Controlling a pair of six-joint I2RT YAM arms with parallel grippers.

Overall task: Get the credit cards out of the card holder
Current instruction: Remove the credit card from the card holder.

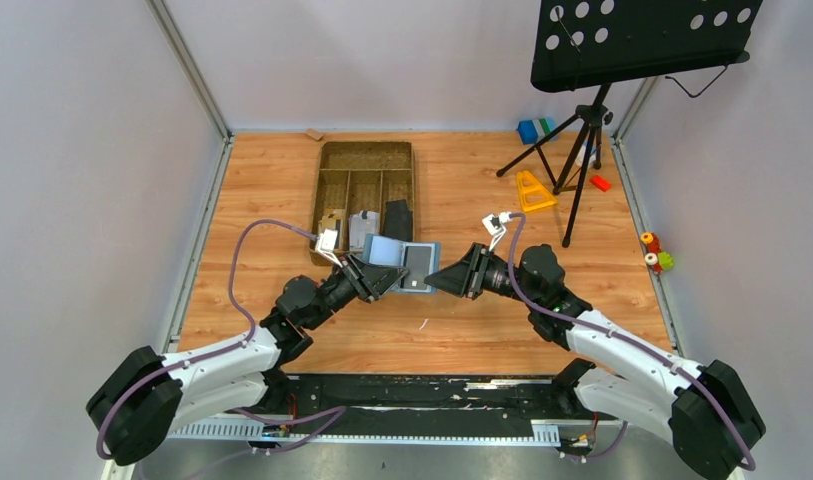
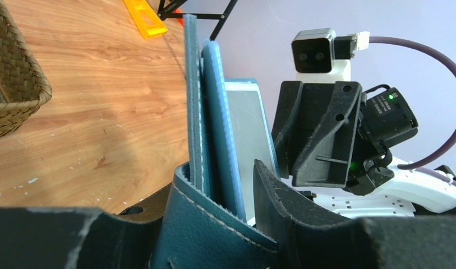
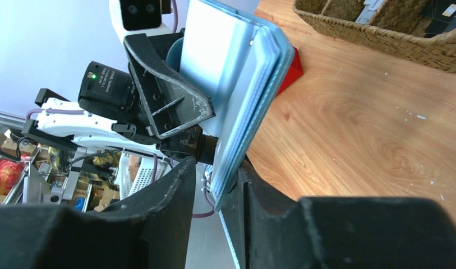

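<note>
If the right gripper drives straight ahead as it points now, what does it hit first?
The slate-blue folding card holder, whose edge sits between the fingers of the right gripper; the left gripper lies just beyond, depth unclear.

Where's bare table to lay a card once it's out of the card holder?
Bare wood left of the wicker tray, and between the tripod and the right arm. Crowded centre: left gripper and right gripper meet at the card holder.
</note>
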